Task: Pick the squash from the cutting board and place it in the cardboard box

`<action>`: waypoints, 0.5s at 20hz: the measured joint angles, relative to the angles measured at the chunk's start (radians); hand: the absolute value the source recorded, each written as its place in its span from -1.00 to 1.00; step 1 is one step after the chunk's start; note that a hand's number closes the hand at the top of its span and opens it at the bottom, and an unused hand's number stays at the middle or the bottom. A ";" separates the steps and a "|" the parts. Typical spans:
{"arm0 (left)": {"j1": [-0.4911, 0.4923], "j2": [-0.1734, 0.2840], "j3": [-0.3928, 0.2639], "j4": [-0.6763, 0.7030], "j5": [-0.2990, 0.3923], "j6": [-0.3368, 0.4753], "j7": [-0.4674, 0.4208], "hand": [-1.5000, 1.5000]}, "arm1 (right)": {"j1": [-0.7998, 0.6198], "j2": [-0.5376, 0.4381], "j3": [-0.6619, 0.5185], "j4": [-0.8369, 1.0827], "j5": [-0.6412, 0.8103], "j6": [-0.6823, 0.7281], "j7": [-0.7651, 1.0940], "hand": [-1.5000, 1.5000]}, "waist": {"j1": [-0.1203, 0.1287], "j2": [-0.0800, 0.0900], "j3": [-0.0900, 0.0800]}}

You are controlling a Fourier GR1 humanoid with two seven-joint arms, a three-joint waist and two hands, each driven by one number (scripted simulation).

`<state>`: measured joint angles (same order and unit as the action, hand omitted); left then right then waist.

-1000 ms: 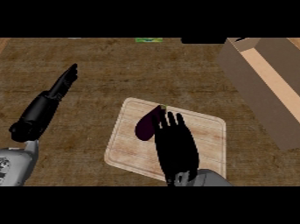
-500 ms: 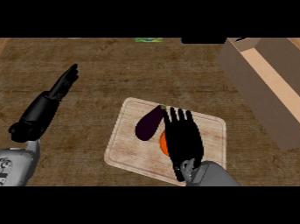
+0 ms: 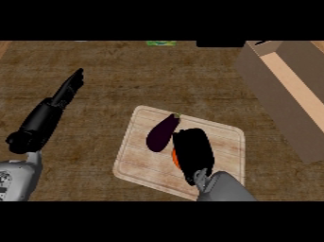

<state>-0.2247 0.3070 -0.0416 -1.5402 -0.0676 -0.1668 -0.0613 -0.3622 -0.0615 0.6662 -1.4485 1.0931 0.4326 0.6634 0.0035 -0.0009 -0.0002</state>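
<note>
Squash (image 3: 174, 155): orange sliver, directly beneath right hand (image 3: 192, 150); long axis hidden.
Right fingers: curled over it; clasp unconfirmed.
Left hand (image 3: 65, 92): straight-fingered, well apart.

The dark brown wooden counter (image 3: 123, 85) carries 2 large things: a pale cutting board (image 3: 140, 160) near the middle and a cardboard box (image 3: 293, 99) at the right, well apart from each other.

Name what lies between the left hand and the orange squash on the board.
In the head view, bare counter, then the board's edge and a purple eggplant lie between the left hand and squash.
</note>
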 measured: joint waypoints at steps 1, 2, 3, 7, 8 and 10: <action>-0.001 0.005 0.009 0.000 0.002 -0.006 -0.002 0.00 | 0.002 -0.005 0.008 0.001 0.016 -0.024 -0.018 1.00 | 0.000 -0.001 0.000; 0.001 -0.005 0.006 0.002 -0.004 -0.002 -0.001 0.00 | -0.006 -0.004 0.008 0.015 0.031 -0.044 -0.035 1.00 | 0.000 -0.001 0.000; 0.009 -0.010 0.004 -0.004 -0.009 -0.002 -0.001 0.00 | -0.017 -0.007 0.003 0.032 0.044 -0.066 -0.057 1.00 | 0.000 -0.001 0.000; 0.003 -0.013 0.014 0.013 -0.016 -0.012 -0.018 0.00 | -0.083 -0.001 -0.092 0.130 0.031 -0.136 -0.140 1.00 | 0.005 0.001 -0.001; -0.006 -0.010 0.017 0.017 -0.014 -0.017 -0.018 0.00 | -0.120 0.011 -0.137 0.174 0.013 -0.148 -0.150 1.00 | 0.008 0.003 -0.001; -0.013 -0.012 0.011 0.016 -0.014 -0.022 -0.017 0.00 | -0.202 0.015 -0.246 0.252 -0.035 -0.173 -0.172 1.00 | 0.023 0.011 0.000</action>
<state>-0.2378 0.2946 -0.0304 -1.5242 -0.0818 -0.1888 -0.0780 -0.5637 -0.0463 0.4200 -1.1964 1.0581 0.2600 0.4916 0.0262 0.0102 0.0001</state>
